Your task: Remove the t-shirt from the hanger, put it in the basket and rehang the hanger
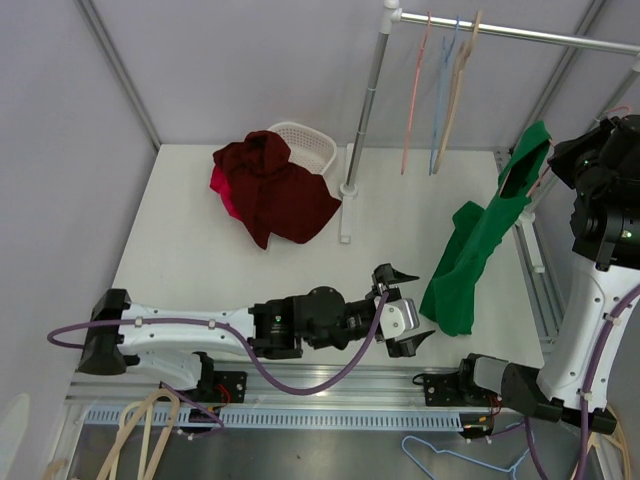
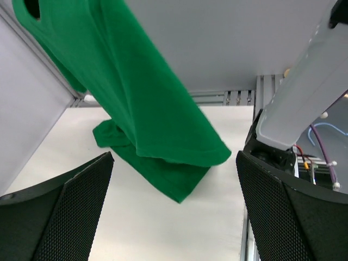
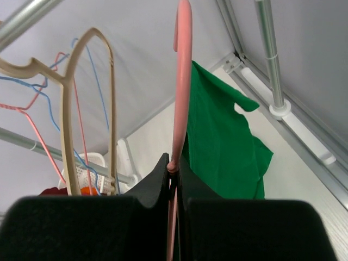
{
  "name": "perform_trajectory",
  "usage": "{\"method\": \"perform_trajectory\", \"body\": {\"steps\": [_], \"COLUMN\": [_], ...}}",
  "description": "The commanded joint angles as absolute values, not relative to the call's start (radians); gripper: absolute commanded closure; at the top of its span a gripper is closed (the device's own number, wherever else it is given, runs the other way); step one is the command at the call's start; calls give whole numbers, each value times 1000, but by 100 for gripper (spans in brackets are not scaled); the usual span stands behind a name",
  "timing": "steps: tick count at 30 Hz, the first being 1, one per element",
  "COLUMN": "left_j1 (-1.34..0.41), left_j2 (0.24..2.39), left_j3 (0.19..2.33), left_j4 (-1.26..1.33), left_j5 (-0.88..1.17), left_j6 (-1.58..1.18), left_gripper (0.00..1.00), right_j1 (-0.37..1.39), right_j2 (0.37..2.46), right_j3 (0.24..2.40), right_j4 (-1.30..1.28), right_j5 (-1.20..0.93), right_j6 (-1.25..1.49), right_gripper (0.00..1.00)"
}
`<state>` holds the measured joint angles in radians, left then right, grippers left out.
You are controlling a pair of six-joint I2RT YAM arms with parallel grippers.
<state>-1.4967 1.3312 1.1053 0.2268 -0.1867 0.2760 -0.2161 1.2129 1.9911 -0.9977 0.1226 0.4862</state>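
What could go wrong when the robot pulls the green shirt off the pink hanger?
1. The left jaws are open and not touching the green shirt yet, so they might close on air, or catch only the hem and slip.
2. The right jaws pinch just the thin pink hanger; a hard tug could twist it or yank it loose.
3. The shirt's bottom lies bunched on the table, so it may drag instead of sliding free.
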Motion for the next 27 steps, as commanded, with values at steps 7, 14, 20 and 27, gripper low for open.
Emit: {"method": "perform_trajectory", "body": {"steps": [7, 14, 20, 27], "left_j1": [-1494, -1439, -1430, -1489], "left_j2": [1443, 1584, 1678, 1594], "left_j3": [1164, 1369, 1563, 1491], "left_j4": [436, 341, 177, 172], "left_j5": [-136, -129, -213, -274], "left_j6": [339, 305, 244, 276], "left_gripper": [0, 1, 63, 99], "right_j1": [-137, -120, -118, -117], "right_j2": [1189, 1166, 1160, 1178], "right_j3": [2000, 2006, 2006, 1994], "right_j4": [-951, -931, -925, -910], "right_j5": [196, 184, 187, 166], "right_j6": [522, 511, 508, 502], "right_gripper": [100, 100, 100, 100]}}
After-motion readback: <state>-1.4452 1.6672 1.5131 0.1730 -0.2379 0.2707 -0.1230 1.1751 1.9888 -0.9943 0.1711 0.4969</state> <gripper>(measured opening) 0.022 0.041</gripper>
